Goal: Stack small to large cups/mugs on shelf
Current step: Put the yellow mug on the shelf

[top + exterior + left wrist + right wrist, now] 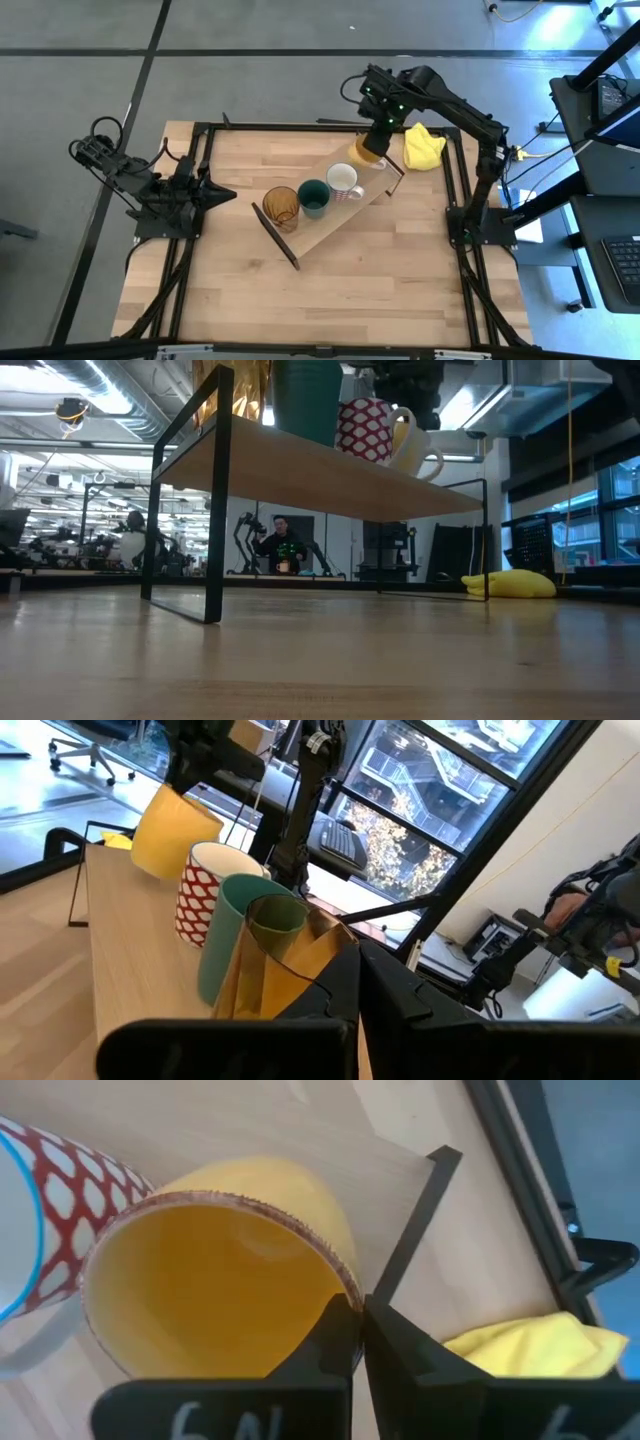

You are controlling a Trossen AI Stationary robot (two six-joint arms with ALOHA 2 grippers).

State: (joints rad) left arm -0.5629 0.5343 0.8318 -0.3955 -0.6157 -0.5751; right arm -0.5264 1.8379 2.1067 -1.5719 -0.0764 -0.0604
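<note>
1. Four cups are at the shelf (330,225): the amber glass (281,207), the teal cup (313,198) and the white mug (343,181) stand in a row on its board, and the orange mug (367,150) is at the board's far end past the white mug, tilted and seemingly not yet resting flat.
2. Right claw (358,1312) is pressed together on the orange mug's rim, one finger inside and one outside, as the right wrist view shows; the mug hangs at a slant just beside the white mug and close to the shelf's dark end panel (412,1225).
3. Judging by the row, this is the last cup and the step in hand is setting it down beyond the white mug.
4. Risks from here, as I judge them:
   - Released while slanted, the mug could tip or roll off the shelf's end, since it sits near that edge.
   - Lowered crooked, it could knock the white mug and push the row along.
   - Its base could catch on the end panel.
5. Left claw (216,194) waits off the shelf's near end, pointing at the amber glass, fingers drawn together with nothing between them.
6. Yellow cloth (422,145) lies on the table (400,290) beyond the shelf's far end, apart from it.
</note>
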